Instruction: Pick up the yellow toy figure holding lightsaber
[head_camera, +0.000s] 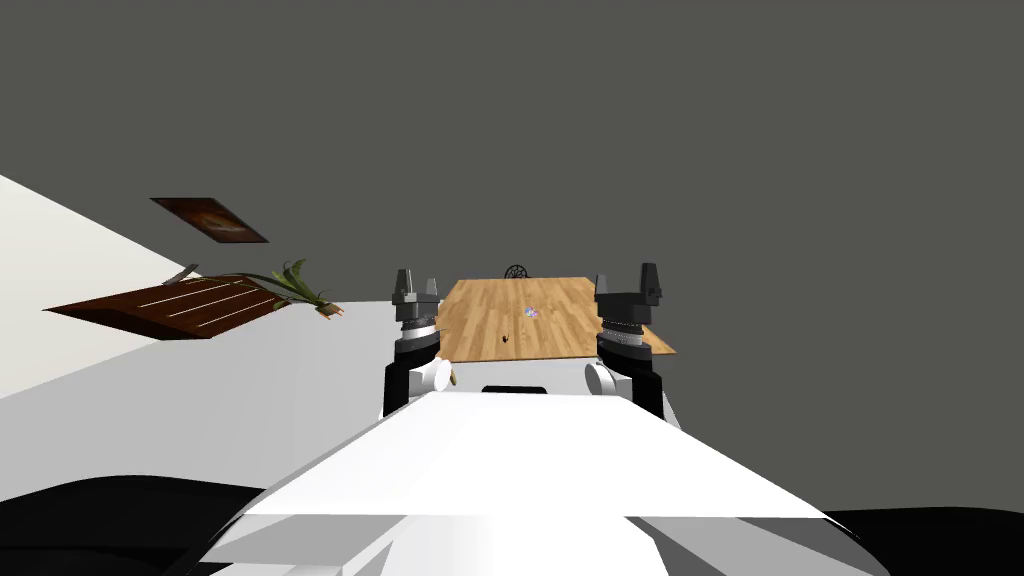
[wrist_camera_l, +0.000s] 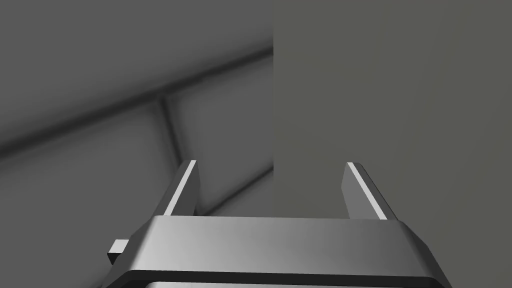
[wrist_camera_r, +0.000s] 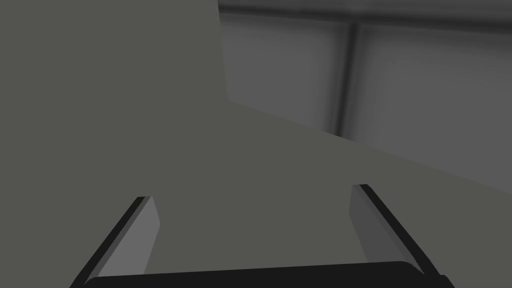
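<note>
Light brown wood makes the top of the table (head_camera: 560, 330), which lies ahead of both pincers and, in the head view, between them. The left pincer (head_camera: 416, 284) and the right pincer (head_camera: 627, 280) are raised and point upward, well apart from the table. Each is wide open and holds nothing: the left fingers (wrist_camera_l: 182, 187) and the right fingers (wrist_camera_r: 145, 225) stand far from each other. Beyond the pincers, about midway between them, a small many-coloured thing (head_camera: 531, 313) and a small dark thing (head_camera: 505, 339) lie directly on the wood. They are too small to tell which is the yellow figure; I judge it is one of these two, more likely the dark one. The step in hand is, I think, the approach. To do it well, the base should come squarely to the near edge of the table. One arm should then tip down until its camera looks at the wood, so that the figure is confirmed before any descent. The pincer should remain wide and close on the body, not on the thin lightsaber. As for containers, I cannot make out any bowl or box on the table. Far outside the left pincer a green plant (head_camera: 298, 284) sits by a dark wooden board (head_camera: 170, 303); the orange-brown part at its foot may be a pot.
</note>
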